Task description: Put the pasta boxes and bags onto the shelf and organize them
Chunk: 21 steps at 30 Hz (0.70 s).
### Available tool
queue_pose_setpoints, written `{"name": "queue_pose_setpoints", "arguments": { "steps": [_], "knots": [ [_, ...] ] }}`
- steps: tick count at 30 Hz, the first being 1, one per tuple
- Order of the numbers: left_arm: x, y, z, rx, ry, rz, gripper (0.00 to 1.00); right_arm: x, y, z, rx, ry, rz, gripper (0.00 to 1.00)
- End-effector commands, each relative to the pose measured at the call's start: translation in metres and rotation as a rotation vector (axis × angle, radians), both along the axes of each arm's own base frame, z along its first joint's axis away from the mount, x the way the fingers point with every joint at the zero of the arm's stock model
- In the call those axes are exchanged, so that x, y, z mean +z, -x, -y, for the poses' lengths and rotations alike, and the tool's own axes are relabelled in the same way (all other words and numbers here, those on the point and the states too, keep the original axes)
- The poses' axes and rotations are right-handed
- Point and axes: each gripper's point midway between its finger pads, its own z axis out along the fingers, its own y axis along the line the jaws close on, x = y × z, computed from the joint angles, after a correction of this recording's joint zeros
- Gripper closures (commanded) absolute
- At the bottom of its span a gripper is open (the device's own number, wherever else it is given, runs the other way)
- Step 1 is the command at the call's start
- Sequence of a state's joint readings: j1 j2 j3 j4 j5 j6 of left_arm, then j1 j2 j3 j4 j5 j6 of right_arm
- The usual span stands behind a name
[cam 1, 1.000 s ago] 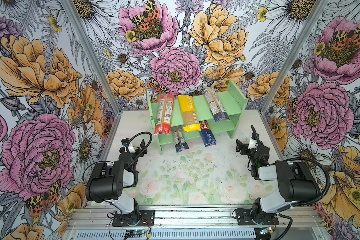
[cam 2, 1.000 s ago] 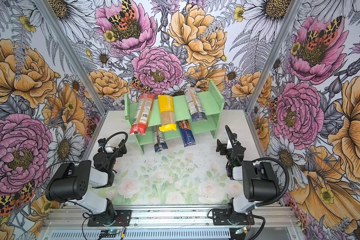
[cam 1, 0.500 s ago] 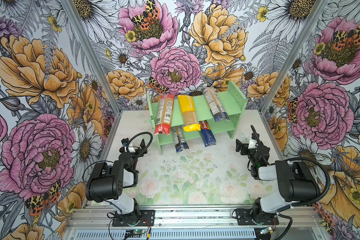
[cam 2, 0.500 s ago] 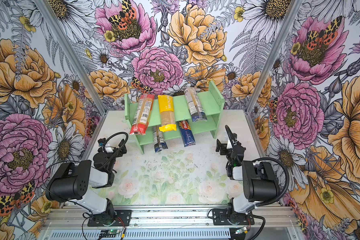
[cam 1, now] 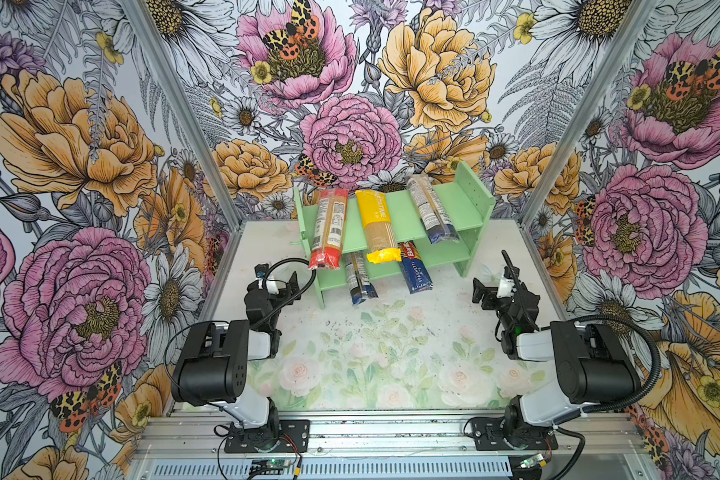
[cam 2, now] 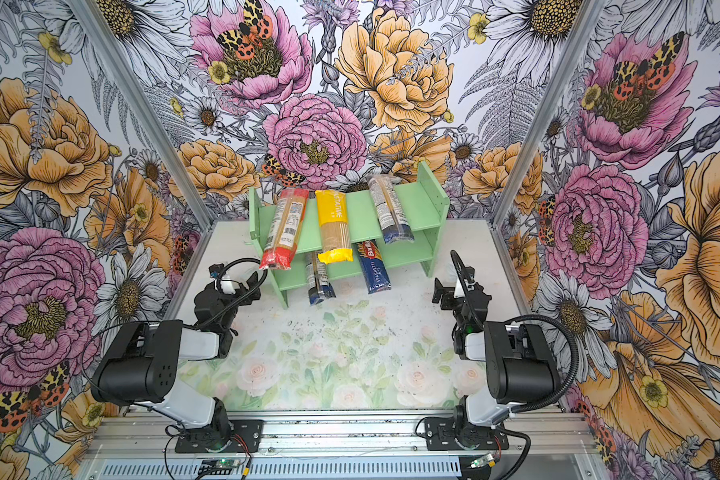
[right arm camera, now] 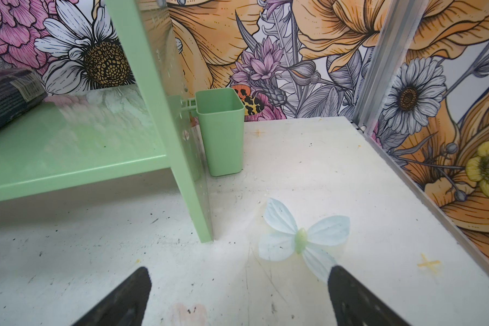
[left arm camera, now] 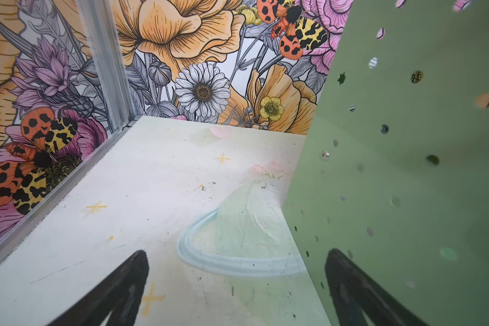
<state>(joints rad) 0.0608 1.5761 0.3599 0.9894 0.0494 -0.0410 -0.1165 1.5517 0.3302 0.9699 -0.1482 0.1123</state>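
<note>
Beside the shelf (cam 1: 454,203), left arm (cam 1: 213,365) and right arm (cam 1: 591,365) crouch folded, jaws open.

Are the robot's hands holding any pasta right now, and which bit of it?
No, nothing is held. The left gripper and the right gripper are both open and empty, one near each end of the shelf.

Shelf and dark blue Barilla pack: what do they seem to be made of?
The shelf: probably painted wood or board, smooth satin mint finish; flat panels with drilled holes, faint reflections. The dark blue Barilla pack: likely printed plastic film, glossy; crinkled faces, uneven sealed ends.
</note>
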Motion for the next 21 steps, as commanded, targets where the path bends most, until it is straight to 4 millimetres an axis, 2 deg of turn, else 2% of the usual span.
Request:
{"name": "queue_pose_setpoints", "arguments": {
  "steps": [1, 21],
  "knots": [
    [0.0049, -0.0016, -0.0009, 0.009, -0.034, 0.001, 0.01, 0.0106, -0.0049, 0.0009, -0.013, 0.001, 0.034, 0.01],
    [0.0048, -0.0021, -0.0002, 0.011, -0.041, -0.003, 0.01, 0.0098, -0.0055, 0.0009, -0.016, 0.002, 0.029, 0.0]
  ]
}}
